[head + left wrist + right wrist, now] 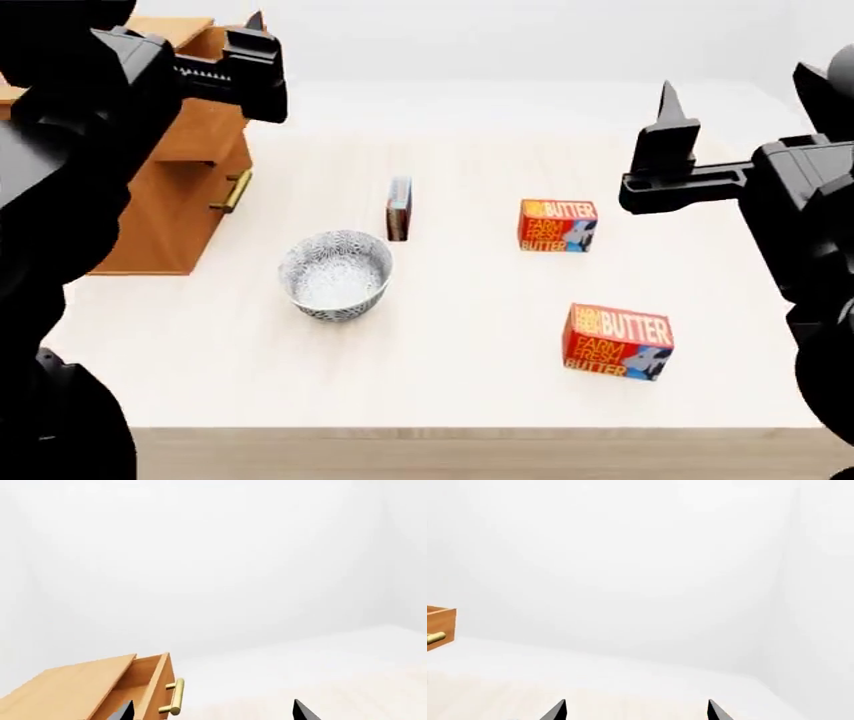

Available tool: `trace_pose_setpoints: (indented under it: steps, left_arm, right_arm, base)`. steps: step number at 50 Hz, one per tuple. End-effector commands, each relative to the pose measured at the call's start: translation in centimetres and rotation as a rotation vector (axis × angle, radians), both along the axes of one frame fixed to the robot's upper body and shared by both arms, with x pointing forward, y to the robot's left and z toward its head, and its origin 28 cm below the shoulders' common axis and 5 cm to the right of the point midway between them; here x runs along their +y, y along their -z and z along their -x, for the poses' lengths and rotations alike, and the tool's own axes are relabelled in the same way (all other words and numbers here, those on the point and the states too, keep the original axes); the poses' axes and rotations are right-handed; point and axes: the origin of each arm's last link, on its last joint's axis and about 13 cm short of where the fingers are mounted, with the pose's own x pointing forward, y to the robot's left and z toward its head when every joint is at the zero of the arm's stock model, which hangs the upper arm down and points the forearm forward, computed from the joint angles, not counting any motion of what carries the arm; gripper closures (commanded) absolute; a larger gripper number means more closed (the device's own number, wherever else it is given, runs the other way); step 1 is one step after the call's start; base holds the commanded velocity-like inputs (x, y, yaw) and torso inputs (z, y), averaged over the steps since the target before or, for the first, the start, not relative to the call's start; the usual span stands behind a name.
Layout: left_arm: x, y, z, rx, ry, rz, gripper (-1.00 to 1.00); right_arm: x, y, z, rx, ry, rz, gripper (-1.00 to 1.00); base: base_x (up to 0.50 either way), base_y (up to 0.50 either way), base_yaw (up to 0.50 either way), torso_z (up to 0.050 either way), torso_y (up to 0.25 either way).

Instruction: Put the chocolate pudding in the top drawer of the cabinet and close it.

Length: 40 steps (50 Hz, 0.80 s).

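Stage of the task, judged from the head view: opening step done, transfer and closing steps left. The top drawer (200, 45) of the cabinet (167, 215) stands pulled out, its box seen open in the left wrist view with the brass handle (175, 696) at its front. The chocolate pudding (398, 208) is not yet grasped; it stands on edge on the table (441, 390), near the centre, at about 1 o'clock from the bowl (336, 274) and at 9 o'clock from the nearer-centre butter box (558, 225). The left hand (254, 55) hangs raised near the open drawer, at roughly 11 o'clock of the pudding, its fingers apart and empty as the wrist view shows. The right hand (665, 150) hovers raised over the table's 2 o'clock region, fingers likewise spread with nothing between them. Remaining: grasp the pudding, carry it to the drawer, release it inside, push the drawer shut.

Count: one chocolate pudding; two butter boxes, the second (619, 342) at 5 o'clock of the pudding; one patterned bowl; one cabinet; a lower drawer handle (232, 190) visible, so two drawers; two hands
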Motion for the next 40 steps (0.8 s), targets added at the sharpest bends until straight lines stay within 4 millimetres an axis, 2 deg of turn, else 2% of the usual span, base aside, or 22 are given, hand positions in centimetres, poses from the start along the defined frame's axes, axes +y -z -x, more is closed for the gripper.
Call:
trace_pose_setpoints:
  steps: [1, 40]
  left_arm:
    - [0.34, -2.77, 0.11, -0.041, -0.026, -0.02, -1.0]
    - [0.53, -1.99, -0.45, -0.02, -0.039, -0.034, -1.0]
  right_arm:
    - [-0.24, -1.99, 0.88, -0.032, -0.012, 0.026, -1.0]
    - [-0.57, -1.76, 0.82, -0.019, -0.018, 0.012, -1.0]
  base:
    - [0.5, 0.0, 0.0, 0.0, 0.0]
    - [0.5, 0.0, 0.0, 0.0, 0.001]
